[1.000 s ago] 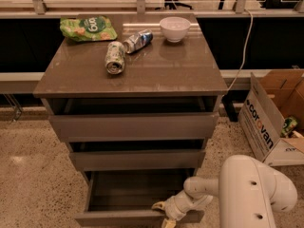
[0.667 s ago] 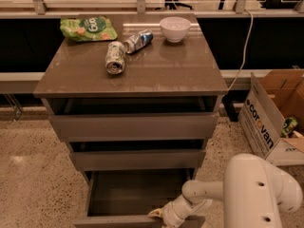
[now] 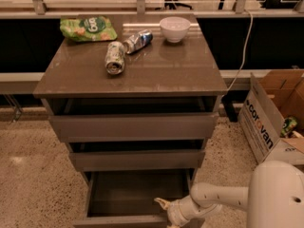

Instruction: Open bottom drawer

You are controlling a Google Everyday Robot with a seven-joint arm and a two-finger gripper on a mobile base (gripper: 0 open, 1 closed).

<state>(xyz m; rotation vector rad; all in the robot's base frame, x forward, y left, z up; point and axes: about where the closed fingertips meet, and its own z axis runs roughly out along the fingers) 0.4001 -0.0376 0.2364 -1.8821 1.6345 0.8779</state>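
Since a second ago the bottom drawer (image 3: 133,194) has slid a little nearer, so its front now lies almost at the near edge of view. The claw (image 3: 164,205) has risen slightly. The drawer stands well out from under the bench (image 3: 156,80), its dark box open to view. The claw sits at the near right of that box, just behind the front panel, and the white arm (image 3: 218,197) reaches in from the right. The claw is fully open.

The task looks nearly done. To finish well, the pull should run straight toward the near side, in line with the runners and low behind the front lip. A sideways drag could rack the box or slip off the handleless front. Easing off before the stop would spare a jolt.

The floor (image 3: 33,175) left of the drawer gives free room. On the right a cardboard box (image 3: 270,113) stands close to the arm. The middle drawer (image 3: 137,159) overhangs the far part of the box, so the claw should rise only at the near side.
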